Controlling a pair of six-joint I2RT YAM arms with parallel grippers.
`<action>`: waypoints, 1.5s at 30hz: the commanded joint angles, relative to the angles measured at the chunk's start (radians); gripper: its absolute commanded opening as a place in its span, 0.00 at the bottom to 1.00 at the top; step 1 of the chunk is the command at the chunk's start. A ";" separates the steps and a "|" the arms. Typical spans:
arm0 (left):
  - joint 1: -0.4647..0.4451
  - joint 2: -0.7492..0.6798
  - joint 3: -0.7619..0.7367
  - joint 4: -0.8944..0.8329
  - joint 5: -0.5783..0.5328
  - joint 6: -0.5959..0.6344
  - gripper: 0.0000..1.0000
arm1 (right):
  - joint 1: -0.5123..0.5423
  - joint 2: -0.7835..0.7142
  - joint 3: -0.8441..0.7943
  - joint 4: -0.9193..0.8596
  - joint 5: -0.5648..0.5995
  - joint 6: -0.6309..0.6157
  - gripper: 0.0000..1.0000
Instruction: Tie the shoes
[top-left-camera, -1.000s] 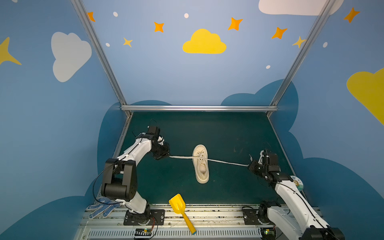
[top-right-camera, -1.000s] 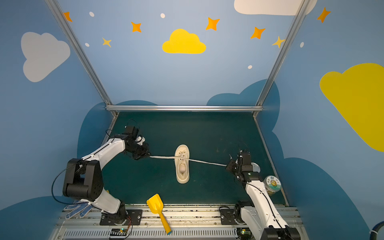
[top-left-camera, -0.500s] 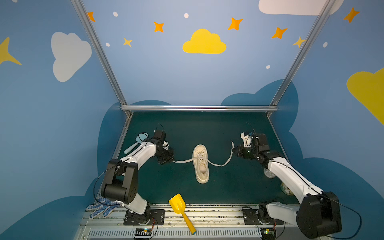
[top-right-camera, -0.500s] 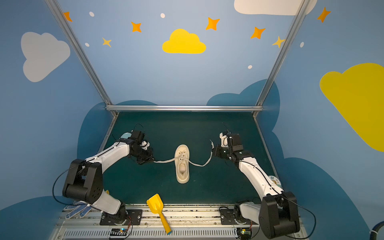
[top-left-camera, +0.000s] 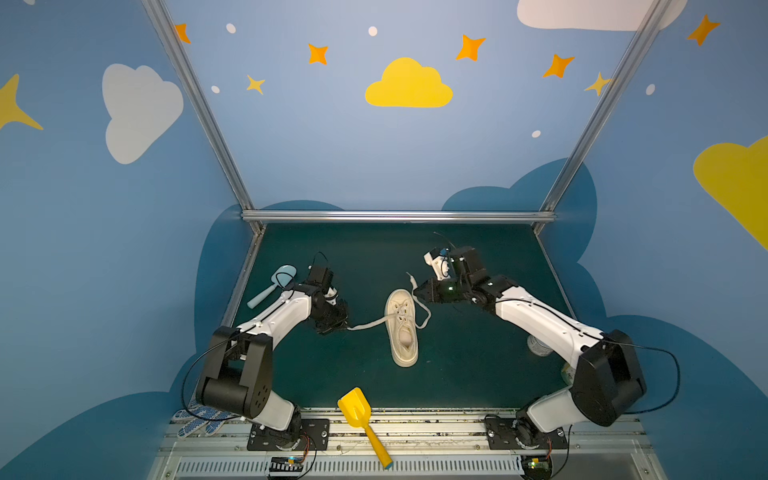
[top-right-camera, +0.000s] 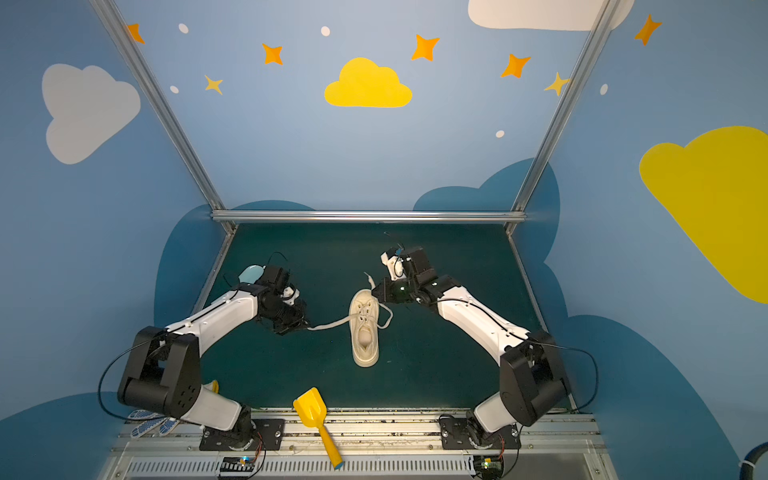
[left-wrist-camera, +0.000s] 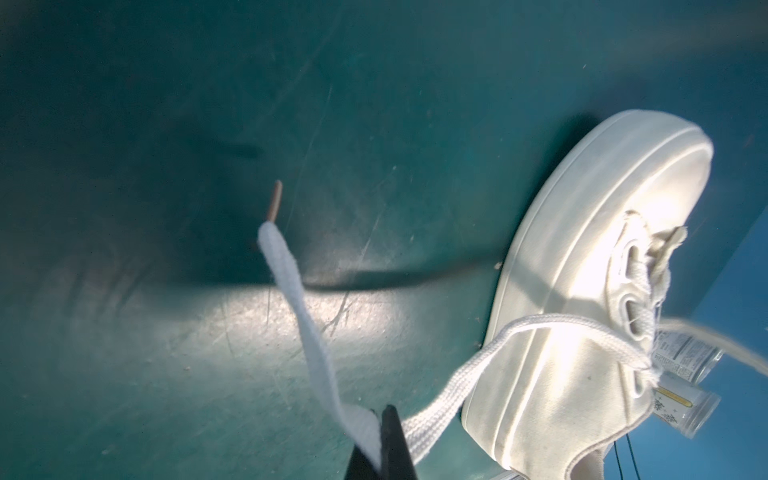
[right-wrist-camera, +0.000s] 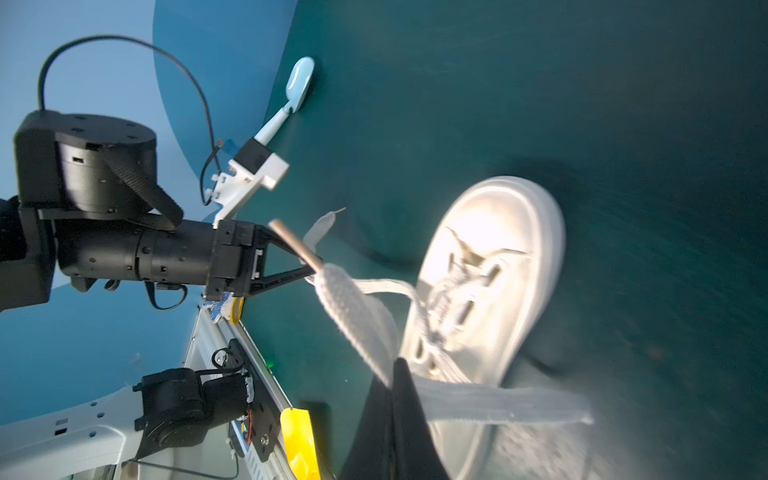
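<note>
Pinching a flat cream lace (top-left-camera: 368, 323) in the black left pincer (top-left-camera: 340, 327) and another in the right pincer (top-left-camera: 417, 291), both closed, for crossing over the cream thick-soled sneaker (top-left-camera: 402, 334).

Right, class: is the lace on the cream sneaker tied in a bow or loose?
Loose: no bow on the sneaker. The left gripper pinches one lace end, the right gripper the other.

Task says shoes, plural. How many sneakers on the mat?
1. The cream sneaker lies in the middle of the mat. No second one visible.
</note>
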 joint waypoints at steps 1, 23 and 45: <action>-0.008 -0.031 -0.012 0.019 0.000 -0.018 0.03 | 0.062 0.068 0.071 0.016 0.005 0.036 0.00; -0.019 -0.117 -0.159 0.095 0.031 -0.078 0.03 | 0.190 0.552 0.534 -0.077 -0.054 0.088 0.00; -0.018 -0.136 -0.186 0.103 0.019 -0.086 0.26 | 0.205 0.674 0.646 -0.138 -0.067 0.046 0.58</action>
